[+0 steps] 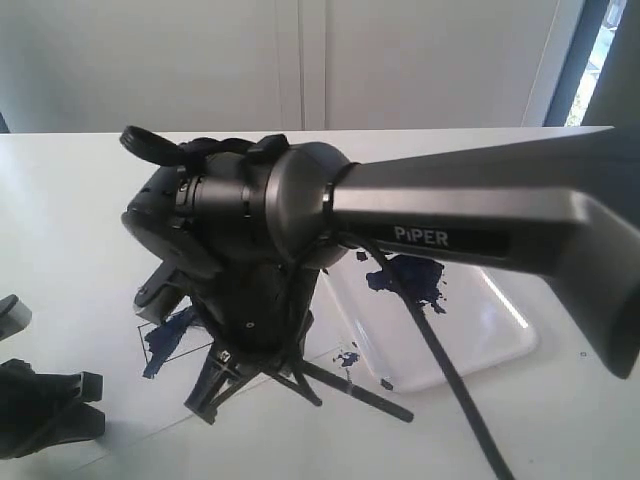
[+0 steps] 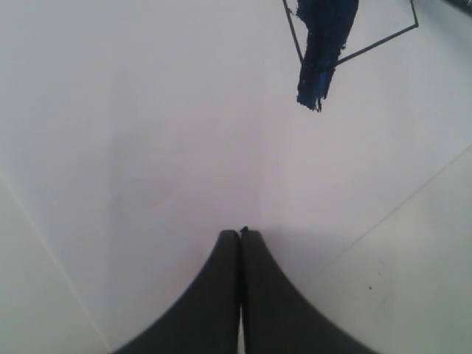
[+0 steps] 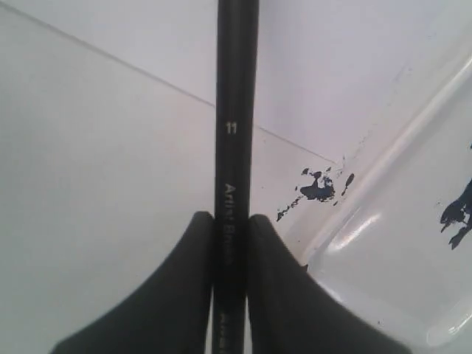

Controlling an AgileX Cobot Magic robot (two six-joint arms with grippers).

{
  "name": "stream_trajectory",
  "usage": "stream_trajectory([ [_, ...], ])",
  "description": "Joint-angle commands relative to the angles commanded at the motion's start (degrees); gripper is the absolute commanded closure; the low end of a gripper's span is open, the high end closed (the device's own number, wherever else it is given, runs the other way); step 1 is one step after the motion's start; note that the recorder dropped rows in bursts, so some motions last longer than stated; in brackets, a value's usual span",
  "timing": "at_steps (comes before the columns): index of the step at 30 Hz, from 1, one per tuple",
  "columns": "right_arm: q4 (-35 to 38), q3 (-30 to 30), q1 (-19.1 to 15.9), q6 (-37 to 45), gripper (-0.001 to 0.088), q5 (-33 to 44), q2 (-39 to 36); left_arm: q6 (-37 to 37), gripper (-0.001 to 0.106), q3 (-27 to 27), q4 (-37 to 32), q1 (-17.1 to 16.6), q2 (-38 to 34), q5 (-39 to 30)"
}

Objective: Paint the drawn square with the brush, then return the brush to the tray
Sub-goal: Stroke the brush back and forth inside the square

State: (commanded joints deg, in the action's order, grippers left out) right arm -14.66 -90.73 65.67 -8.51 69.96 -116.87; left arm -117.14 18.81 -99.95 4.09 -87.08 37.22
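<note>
The right arm reaches across the middle, and my right gripper point(image 1: 222, 380) point(image 3: 230, 217) is shut on the brush point(image 3: 236, 125), a long black stick whose handle juts out low over the table point(image 1: 355, 395). The brush's tip is hidden behind the arm. This gripper hangs just beside the drawn square point(image 1: 165, 340) point(image 2: 332, 29), a thin black outline with a dark blue smear that runs past one edge. To the right lies the white tray point(image 1: 480, 340) point(image 3: 413, 243), holding a dark blue paint blob point(image 1: 405, 275). My left gripper point(image 1: 70, 405) point(image 2: 240, 234) is shut and holds nothing, raised at the front left.
The square is drawn on a white paper sheet point(image 2: 184, 133) lying on the white table. Stray blue paint specks point(image 1: 347, 358) point(image 3: 318, 188) sit between the square and the tray. A black cable point(image 1: 450, 380) hangs from the right arm across the tray.
</note>
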Motion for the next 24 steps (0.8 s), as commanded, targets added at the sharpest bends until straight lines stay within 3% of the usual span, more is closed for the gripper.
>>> stream_trajectory([
  [6, 10.23, 0.04, 0.00, 6.04, 0.0868, 0.00, 0.00, 0.00, 0.105, 0.00, 0.00, 0.00, 0.00, 0.00],
  [14, 1.03, 0.13, -0.10, 2.26, 0.0868, 0.00, 0.00, 0.00, 0.105, 0.00, 0.00, 0.00, 0.00, 0.01],
  [24, 2.57, 0.23, -1.73, 2.22, 0.0868, 0.00, 0.00, 0.00, 0.105, 0.00, 0.00, 0.00, 0.00, -1.04],
])
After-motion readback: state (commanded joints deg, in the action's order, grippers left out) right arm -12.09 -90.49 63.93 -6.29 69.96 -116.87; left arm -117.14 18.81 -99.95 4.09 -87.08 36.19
